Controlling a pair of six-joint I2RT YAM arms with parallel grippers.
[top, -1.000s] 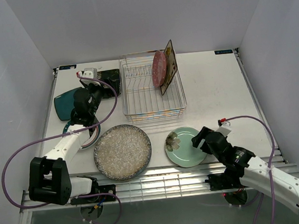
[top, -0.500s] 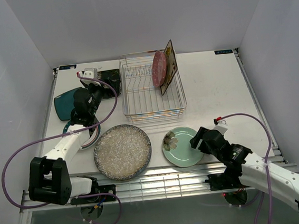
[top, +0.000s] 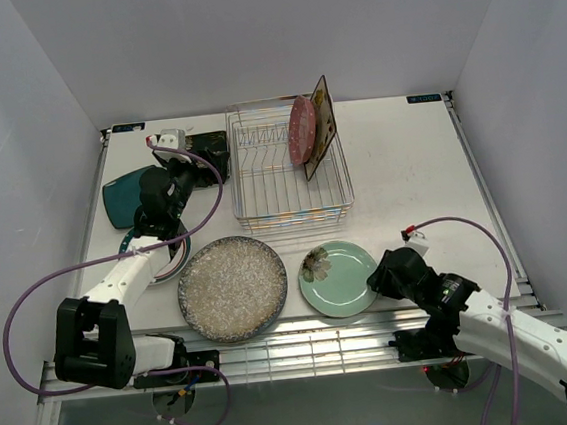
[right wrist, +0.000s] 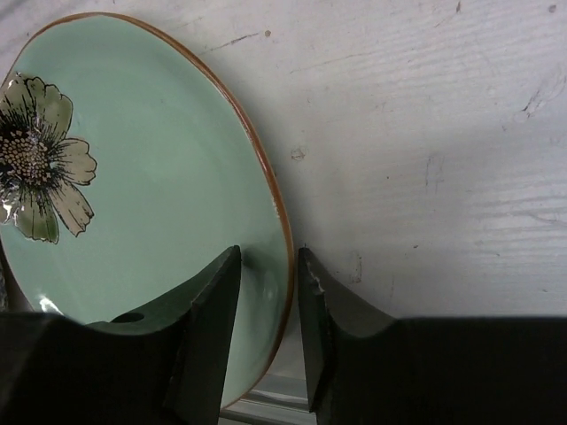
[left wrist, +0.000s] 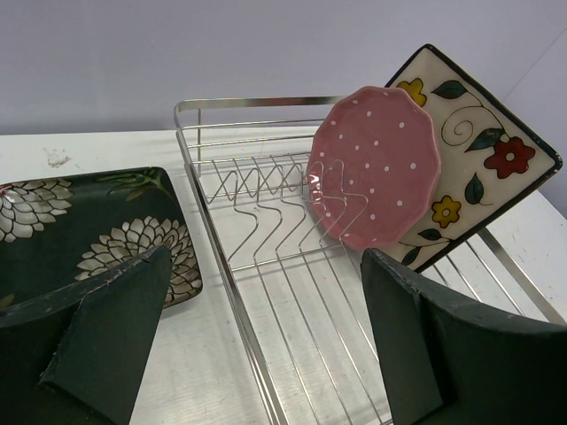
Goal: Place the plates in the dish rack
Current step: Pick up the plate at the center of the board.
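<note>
The mint green floral plate (top: 335,280) lies flat on the table at the front. My right gripper (right wrist: 268,266) is closing over its right rim: one finger on the green inside (right wrist: 133,177), the other just outside the brown edge. The silver dish rack (top: 271,189) holds a pink dotted plate (left wrist: 376,164) and a cream floral square plate (left wrist: 474,146), both upright at its right end. My left gripper (left wrist: 266,354) hangs open over the rack's left rail, holding nothing. The black floral square plate (left wrist: 80,221) lies left of the rack.
A large grey speckled plate (top: 233,288) sits front centre, close to the mint plate. A teal plate (top: 121,198) lies at the far left. A teal-rimmed plate (top: 173,263) is partly hidden under my left arm. A slatted ledge (top: 306,346) runs along the table's near edge.
My right gripper moved forward over the mint plate's rim and its jaws narrowed onto it. The plate slid a little to the left. The left arm stayed still.
</note>
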